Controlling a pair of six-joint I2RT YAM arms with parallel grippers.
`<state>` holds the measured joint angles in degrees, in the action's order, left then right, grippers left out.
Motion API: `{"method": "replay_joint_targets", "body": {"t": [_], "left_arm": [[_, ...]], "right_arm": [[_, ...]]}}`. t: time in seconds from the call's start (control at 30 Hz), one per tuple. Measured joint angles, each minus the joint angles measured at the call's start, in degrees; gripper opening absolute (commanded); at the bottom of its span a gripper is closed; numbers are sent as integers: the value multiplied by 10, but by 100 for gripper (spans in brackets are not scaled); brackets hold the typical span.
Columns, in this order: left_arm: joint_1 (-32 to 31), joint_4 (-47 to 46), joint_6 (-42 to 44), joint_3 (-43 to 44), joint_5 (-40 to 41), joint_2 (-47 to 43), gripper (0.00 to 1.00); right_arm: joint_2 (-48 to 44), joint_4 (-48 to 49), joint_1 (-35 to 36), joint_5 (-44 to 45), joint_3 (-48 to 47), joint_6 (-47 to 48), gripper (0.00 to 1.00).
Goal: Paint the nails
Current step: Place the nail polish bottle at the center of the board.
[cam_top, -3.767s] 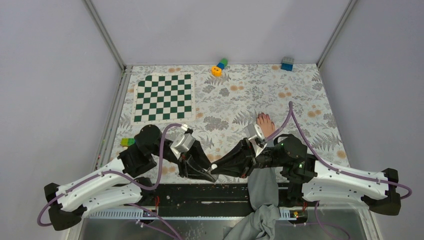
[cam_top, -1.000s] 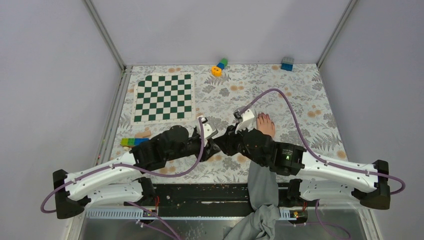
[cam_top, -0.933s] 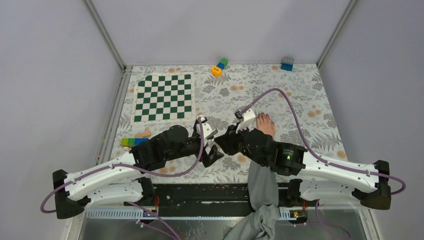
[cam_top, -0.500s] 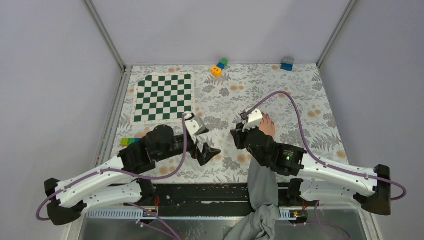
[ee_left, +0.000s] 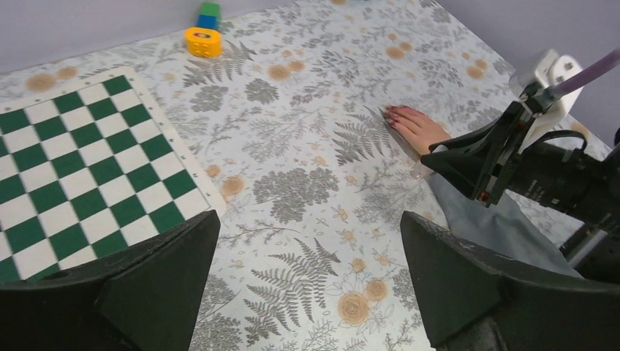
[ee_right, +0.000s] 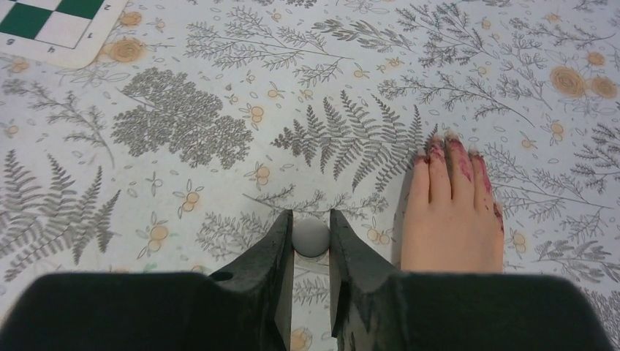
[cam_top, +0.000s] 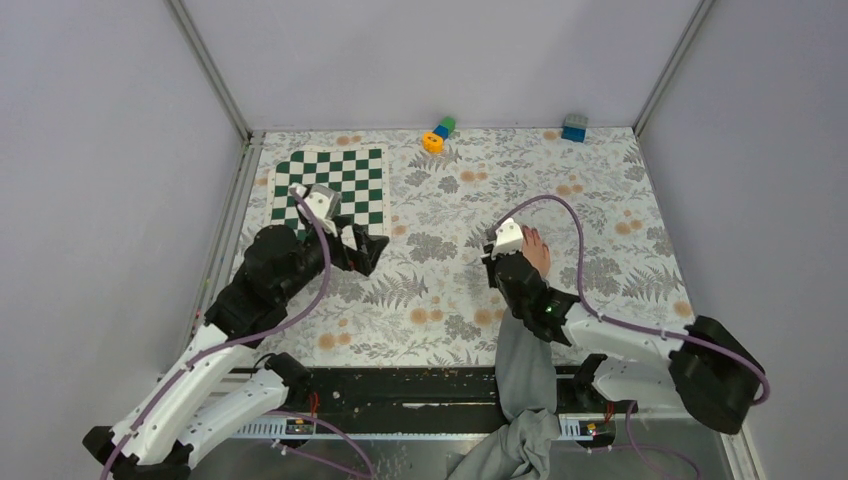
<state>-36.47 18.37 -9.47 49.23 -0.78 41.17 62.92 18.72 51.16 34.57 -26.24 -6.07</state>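
Mostly blocked from above: the right claw (ee_right: 311,223) and its arm cover the near side of the hand (ee_right: 452,219), and the nails (ee_right: 447,146) are too small to read there. The right wrist view shows them dark red and smeared, fingers flat on the worktop (ee_right: 183,131), just right of that claw. It's nearly closed, pinching a pale round end (ee_right: 311,237); the rest is hidden, so I can't identify it. The left claw (ee_left: 308,234) is wide open and empty, near the chessboard (ee_left: 80,168).

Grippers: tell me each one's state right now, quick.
Left gripper: open, holding nothing.
Right gripper: closed on a small pale round piece.
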Motion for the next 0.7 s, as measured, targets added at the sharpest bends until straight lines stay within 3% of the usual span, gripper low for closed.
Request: {"method": "replay_joint_targets", "body": {"t": [0.43, 0.7], "left_arm": [[26, 17, 10, -11, 32, -39, 99], [26, 21, 16, -11, 32, -35, 99]], "right_arm": [[179, 269, -45, -80, 41, 47, 0], [251, 348, -48, -85, 47, 63, 0]]}}
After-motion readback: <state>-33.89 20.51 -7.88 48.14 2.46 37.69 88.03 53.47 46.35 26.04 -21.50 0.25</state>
